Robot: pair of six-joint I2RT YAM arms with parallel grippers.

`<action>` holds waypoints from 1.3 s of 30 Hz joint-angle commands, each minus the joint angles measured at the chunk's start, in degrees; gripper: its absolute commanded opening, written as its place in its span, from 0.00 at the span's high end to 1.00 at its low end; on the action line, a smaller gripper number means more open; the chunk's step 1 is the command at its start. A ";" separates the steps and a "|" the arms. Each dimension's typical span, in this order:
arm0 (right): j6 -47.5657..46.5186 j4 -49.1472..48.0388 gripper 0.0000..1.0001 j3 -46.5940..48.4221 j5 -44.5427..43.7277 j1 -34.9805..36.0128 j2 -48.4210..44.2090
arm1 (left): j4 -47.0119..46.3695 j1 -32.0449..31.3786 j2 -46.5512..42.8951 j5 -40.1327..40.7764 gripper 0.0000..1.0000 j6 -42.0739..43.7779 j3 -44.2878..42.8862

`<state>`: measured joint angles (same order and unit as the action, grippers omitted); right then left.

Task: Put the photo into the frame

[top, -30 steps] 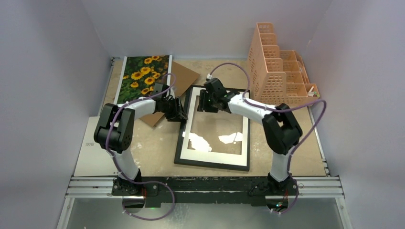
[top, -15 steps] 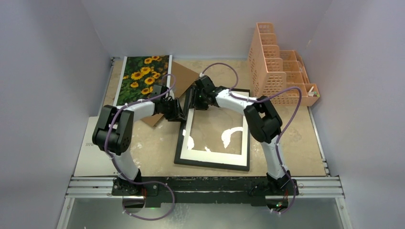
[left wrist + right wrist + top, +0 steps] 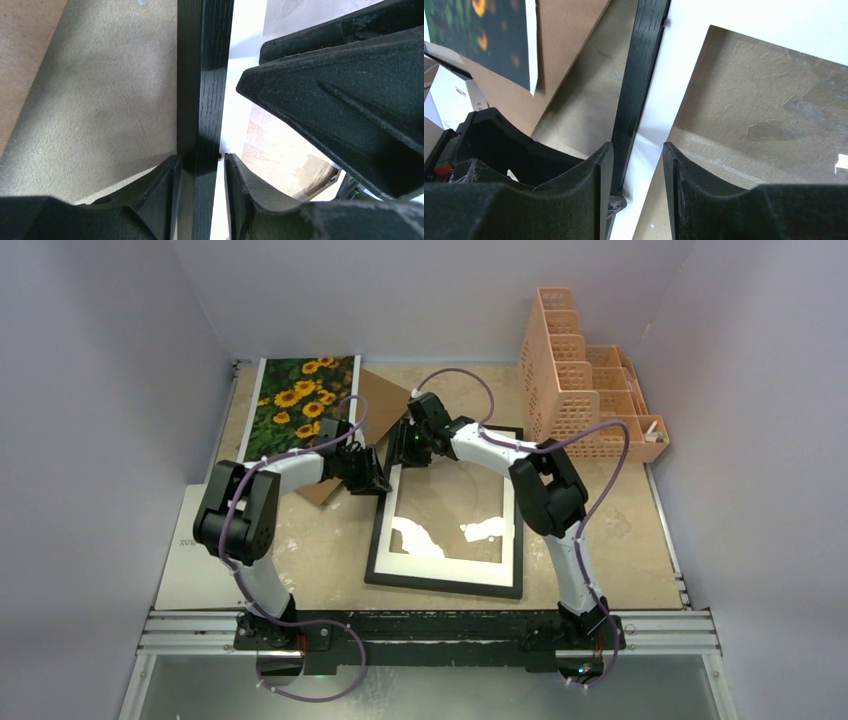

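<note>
The frame (image 3: 440,583) lies flat mid-table, white mat (image 3: 440,565) round a glossy pane. L gripper (image 3: 201,160) sits on the frame's left rail, jaws pinched onto the black wood from both sides. R gripper (image 3: 636,147) is just beyond it, nr the far-left corner. Its jaws are apart & straddle the same rail: wood against one finger, a strip of mat showing before the other. The photo (image 3: 300,400) lies face up at far left of the table (image 3: 320,540), apart from the frame, one edge over a brown backing board (image 3: 388,400). Peach mesh organizer (image 3: 580,380) stands far right.
</note>
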<state>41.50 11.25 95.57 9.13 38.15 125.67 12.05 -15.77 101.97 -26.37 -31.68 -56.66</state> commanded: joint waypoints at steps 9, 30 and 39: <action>-0.53 -0.77 0.55 -2.98 -4.31 0.41 -7.20 | -1.98 -0.31 -4.24 -2.15 0.52 0.90 0.15; -11.92 2.84 0.50 -0.17 -24.95 -15.13 -4.94 | -0.37 -0.31 -3.46 -1.92 0.47 1.62 -0.85; -12.80 3.70 0.53 0.99 -21.79 -15.54 -1.66 | -0.23 -0.31 -2.74 -1.79 0.47 1.71 -1.74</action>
<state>29.45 13.96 95.37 -13.82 22.48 124.27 12.19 -15.84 99.94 -27.68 -31.66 -56.58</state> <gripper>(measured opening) 0.484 0.533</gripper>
